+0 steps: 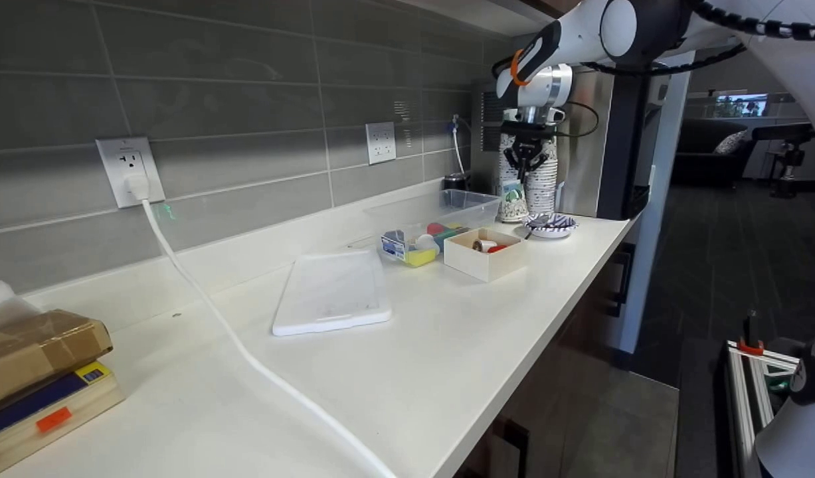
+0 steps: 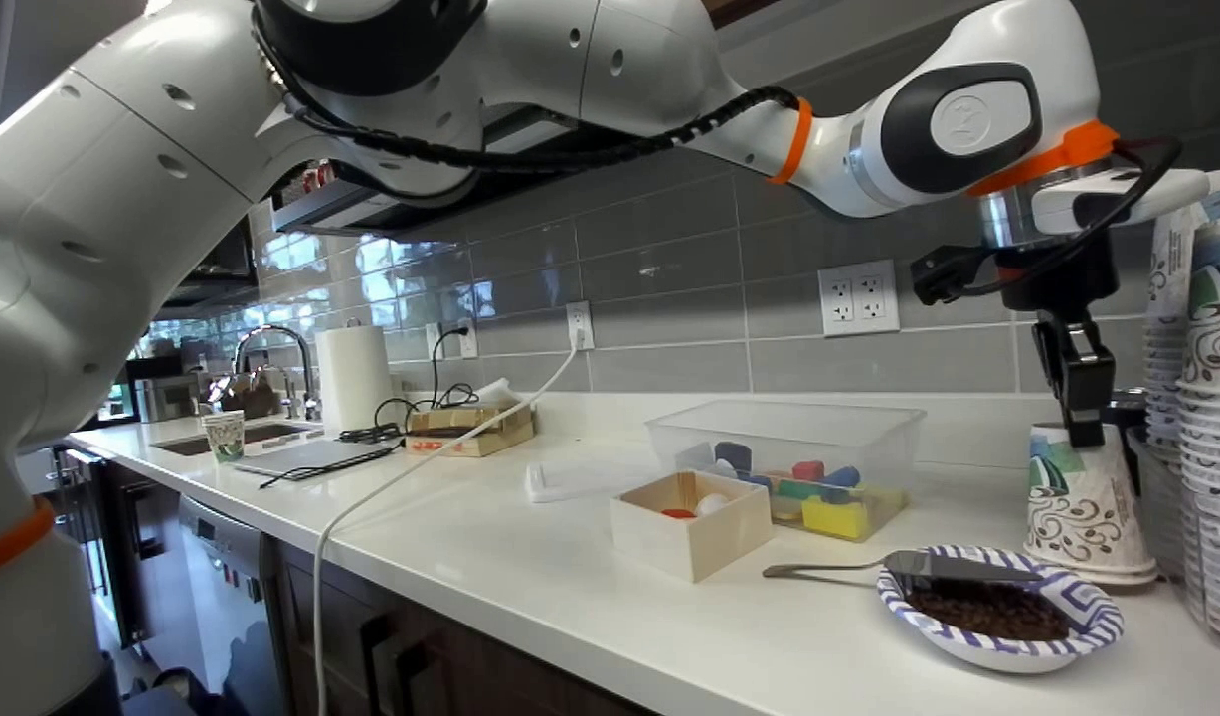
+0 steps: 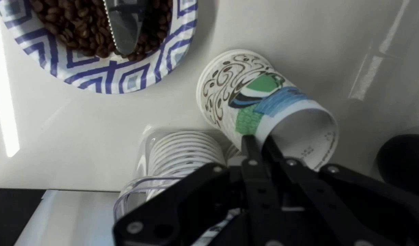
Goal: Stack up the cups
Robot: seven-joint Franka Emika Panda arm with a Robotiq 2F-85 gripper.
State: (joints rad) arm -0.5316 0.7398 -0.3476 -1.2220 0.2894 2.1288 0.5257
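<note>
As the arm arches over the counter, its claw points down, pinching an upside-down cup

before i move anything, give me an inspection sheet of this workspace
Surface: glossy white countertop
Job's things: white printed paper cup, upside down; tall columns of nested white paper cups beside it
Clutter: blue-patterned white paper bowl of brown coffee beans, grey serrated blade over them; square cream open box; clear plastic bin; flat white lid
End effector: black, closed on the cup's base edge
Cables: white power cord, plugged into white wall outlet, crossing the countertop
Surroundings: grey tiled wall
</note>
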